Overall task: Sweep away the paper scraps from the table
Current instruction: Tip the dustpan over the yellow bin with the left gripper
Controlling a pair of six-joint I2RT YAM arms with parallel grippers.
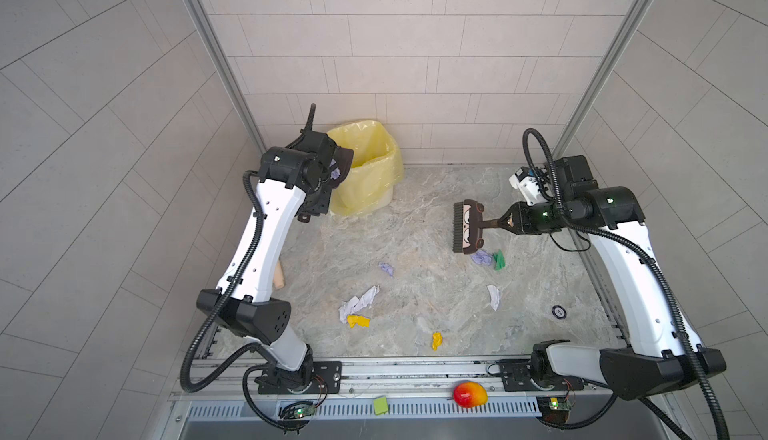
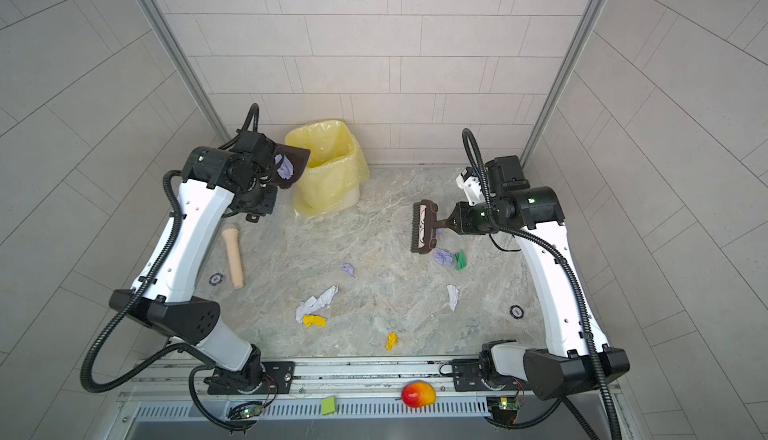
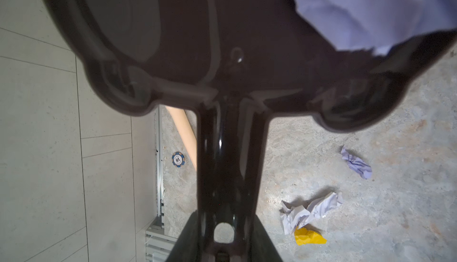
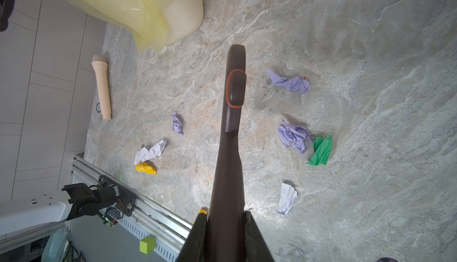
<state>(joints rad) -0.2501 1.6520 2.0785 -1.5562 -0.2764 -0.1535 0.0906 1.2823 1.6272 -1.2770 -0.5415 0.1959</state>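
Paper scraps point(image 1: 359, 303) strewn on table point(image 1: 415, 209); R wrist cam shows lavender scrap point(image 4: 289, 84) beyond brush point(image 4: 235, 87). Nearest lie near R gripper point(image 4: 226, 215), clamped on brush; L gripper point(image 3: 227, 223) clamps dustpan point(image 3: 185, 38) handle.

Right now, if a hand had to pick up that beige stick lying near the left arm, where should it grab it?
Probably the plain middle of the beige stick, from straight above, closing across its narrow width. It lies flat on the table, its shaft straight and even, while the end toward the bin flares wider.
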